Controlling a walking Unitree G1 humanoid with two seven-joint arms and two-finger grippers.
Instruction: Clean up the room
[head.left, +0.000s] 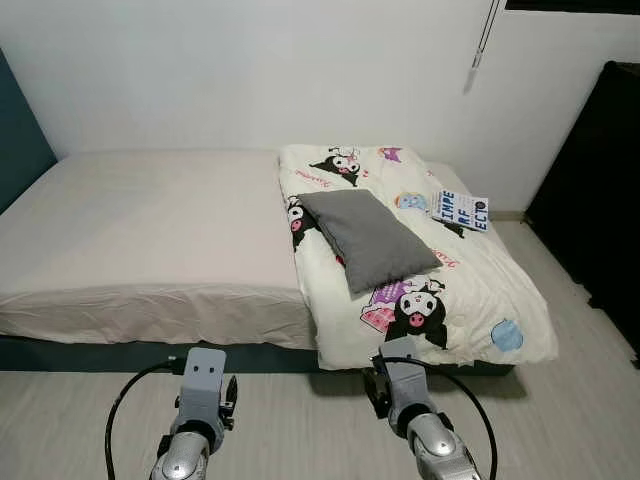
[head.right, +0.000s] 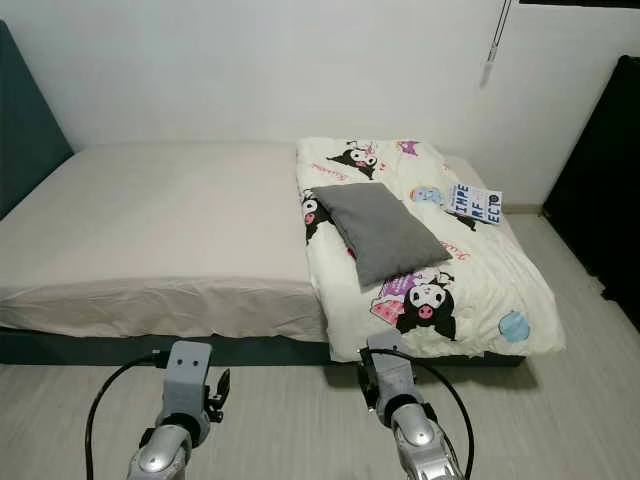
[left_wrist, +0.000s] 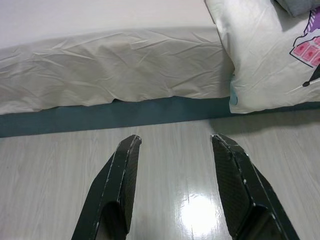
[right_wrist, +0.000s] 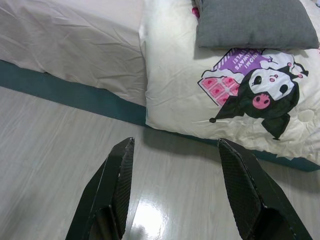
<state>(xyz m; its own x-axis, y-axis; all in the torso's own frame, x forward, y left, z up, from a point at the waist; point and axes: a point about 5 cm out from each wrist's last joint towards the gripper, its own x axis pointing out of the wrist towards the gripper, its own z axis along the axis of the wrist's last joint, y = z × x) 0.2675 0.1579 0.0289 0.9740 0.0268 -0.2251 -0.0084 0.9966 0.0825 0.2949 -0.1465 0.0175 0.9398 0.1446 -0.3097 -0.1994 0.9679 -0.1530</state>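
Note:
A bed (head.left: 140, 215) with a beige sheet stands before me. A cream comforter (head.left: 470, 290) with cartoon prints covers its right part, folded back on itself. On it lie a grey pillow (head.left: 367, 237) and a white book (head.left: 460, 211) with blue letters. My left arm (head.left: 200, 400) and right arm (head.left: 405, 395) are held low over the floor in front of the bed's edge. The left gripper (left_wrist: 175, 137) is open with nothing between its fingers, facing the sheet's hanging edge (left_wrist: 115, 65). The right gripper (right_wrist: 176, 141) is open too, facing the comforter's overhang (right_wrist: 200, 95).
Pale wood floor (head.left: 560, 400) runs in front of the bed and along its right side. A black cabinet (head.left: 600, 190) stands at the right wall. A teal headboard (head.left: 20, 140) rises at the left. A cord (head.left: 482, 40) hangs on the white wall.

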